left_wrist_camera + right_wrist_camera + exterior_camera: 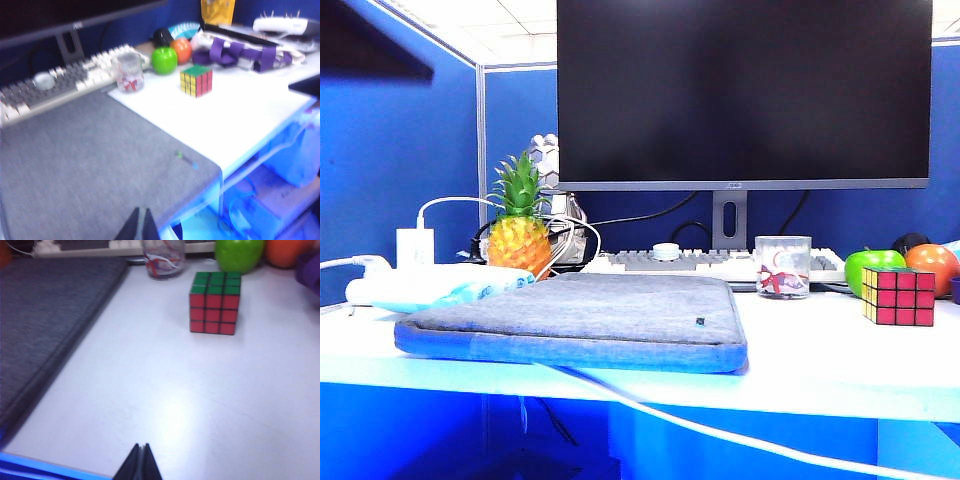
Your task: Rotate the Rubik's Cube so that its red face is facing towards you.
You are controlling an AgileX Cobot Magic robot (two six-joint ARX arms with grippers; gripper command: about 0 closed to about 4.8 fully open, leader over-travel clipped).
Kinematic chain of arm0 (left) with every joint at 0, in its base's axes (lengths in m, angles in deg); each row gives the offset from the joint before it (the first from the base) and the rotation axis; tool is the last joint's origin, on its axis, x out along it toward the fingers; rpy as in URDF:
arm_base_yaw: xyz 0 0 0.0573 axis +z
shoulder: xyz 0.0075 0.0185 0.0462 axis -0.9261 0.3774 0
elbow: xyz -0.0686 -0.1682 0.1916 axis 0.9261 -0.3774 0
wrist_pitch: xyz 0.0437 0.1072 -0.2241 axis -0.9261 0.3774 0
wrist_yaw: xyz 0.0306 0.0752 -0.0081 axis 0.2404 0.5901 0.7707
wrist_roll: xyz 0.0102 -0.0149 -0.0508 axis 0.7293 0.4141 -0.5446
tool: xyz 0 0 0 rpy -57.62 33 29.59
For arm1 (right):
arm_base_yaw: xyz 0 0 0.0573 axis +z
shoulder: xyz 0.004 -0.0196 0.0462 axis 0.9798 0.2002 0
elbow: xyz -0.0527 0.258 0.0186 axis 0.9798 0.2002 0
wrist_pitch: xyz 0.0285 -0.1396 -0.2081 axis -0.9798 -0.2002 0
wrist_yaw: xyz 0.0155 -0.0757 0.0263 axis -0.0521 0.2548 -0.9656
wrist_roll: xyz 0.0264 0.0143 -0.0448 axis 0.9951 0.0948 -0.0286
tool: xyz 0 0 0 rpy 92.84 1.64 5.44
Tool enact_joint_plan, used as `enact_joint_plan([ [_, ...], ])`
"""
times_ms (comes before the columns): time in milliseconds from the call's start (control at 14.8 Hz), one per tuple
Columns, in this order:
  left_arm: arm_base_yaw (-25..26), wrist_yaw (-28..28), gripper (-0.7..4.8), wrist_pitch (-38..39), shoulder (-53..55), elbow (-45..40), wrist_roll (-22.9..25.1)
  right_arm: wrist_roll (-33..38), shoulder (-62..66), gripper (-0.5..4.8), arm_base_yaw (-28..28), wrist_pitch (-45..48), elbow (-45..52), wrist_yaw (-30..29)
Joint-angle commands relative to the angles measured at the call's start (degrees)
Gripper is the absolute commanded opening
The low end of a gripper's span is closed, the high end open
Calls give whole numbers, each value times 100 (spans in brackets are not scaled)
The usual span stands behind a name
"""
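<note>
The Rubik's Cube stands on the white desk at the right, beside the green apple. Its red face points at the exterior camera, a yellow side faces left and green is on top. The left wrist view shows the Rubik's Cube far off. My left gripper is shut and empty over the grey sleeve's near edge. In the right wrist view the Rubik's Cube shows its red face toward my right gripper, which is shut and empty near the desk's front edge. Only my left gripper appears in the exterior view.
A grey padded sleeve covers the desk's left and middle. Behind it are a keyboard, a monitor, a glass, a green apple, an orange and a toy pineapple. A white cable hangs over the front edge.
</note>
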Motion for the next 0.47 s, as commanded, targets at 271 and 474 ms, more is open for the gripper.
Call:
enact_joint_plan([
  [271, 2, -219, -3, -236, -11, -188, -361, -269, 7, -1, 2, 129, 214, 48],
  [474, 2, -249, 27, -291, -11, -468, -562, -369, 4, -1, 0, 205, 214, 35],
])
